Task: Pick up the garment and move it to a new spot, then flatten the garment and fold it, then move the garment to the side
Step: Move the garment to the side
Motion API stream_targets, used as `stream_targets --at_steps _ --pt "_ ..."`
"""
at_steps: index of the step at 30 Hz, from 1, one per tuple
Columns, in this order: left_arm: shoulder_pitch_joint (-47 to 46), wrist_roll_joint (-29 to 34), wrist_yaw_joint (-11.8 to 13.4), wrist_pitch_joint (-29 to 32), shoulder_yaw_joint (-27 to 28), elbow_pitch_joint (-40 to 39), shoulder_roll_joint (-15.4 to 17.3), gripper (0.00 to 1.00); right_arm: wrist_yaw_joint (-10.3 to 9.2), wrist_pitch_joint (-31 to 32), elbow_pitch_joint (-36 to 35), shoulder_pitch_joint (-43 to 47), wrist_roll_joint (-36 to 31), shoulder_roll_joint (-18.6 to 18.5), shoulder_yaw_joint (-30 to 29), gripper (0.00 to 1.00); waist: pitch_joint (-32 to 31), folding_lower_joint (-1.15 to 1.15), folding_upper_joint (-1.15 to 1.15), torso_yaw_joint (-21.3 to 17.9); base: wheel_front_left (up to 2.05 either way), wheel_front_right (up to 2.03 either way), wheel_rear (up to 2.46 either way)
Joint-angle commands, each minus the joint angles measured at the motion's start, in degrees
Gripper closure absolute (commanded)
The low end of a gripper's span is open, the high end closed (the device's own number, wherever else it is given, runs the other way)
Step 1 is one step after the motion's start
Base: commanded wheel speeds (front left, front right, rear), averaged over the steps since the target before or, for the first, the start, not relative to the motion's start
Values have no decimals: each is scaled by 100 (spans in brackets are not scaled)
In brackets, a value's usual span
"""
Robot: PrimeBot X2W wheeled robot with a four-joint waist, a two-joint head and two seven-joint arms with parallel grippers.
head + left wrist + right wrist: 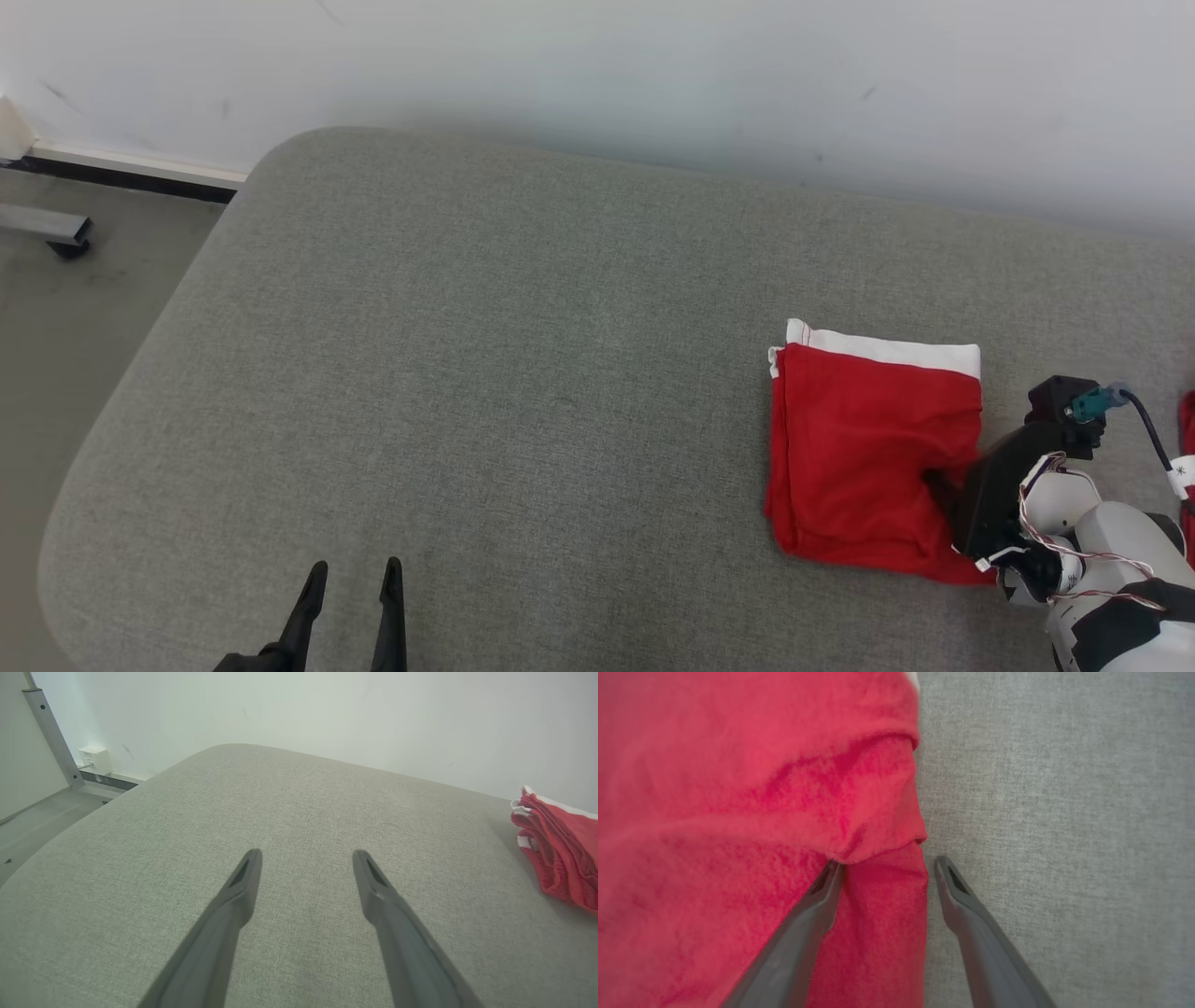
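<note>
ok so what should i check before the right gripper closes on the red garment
1. garment folded, lying flat on the grey cushion: ok
2. right gripper open at the garment's edge: ok
3. one finger tucked under a fold, the other on bare cushion: ok
4. all folded layers between the fingers: cannot tell
5. left gripper open, apart from the garment: ok

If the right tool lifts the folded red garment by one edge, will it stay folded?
Probably not: the garment is thin, creased cloth in loose layers, so it would likely droop open. It looks light. The textured surface may resist sliding.
</note>
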Motion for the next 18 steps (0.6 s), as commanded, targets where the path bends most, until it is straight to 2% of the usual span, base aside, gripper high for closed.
stream_targets --at_steps 1,2,3,4,8,12,18 --pt "-56 -88 21 -1 0 3 3 0 -14 90 125 97 69 78 63 0 62 -1 0 54 0 0 0" --pt "-59 -82 31 -1 -3 8 2 0 -4 151 177 120 64 103 144 25 59 -1 0 39 0 0 0" --pt "-58 -89 32 -1 -8 18 1 0 -1 207 206 137 61 107 247 56 55 -1 0 22 0 0 0" --pt "-50 -88 35 -1 -2 26 3 0 -1 248 220 155 37 87 353 100 39 -1 0 -7 0 0 0" --pt "-22 -137 34 -1 16 22 1 0 -11 331 7 60 -108 -244 892 100 -18 -1 0 -176 0 0 0" --pt "-44 -156 56 -1 63 -46 2 0 -16 509 -536 -375 -176 -630 1706 100 -34 -1 0 -496 0 0 0" --pt "-85 -275 128 -1 80 -164 2 0 -16 954 -1420 -1015 181 -1299 2944 100 -27 -1 0 -1098 0 0 0"
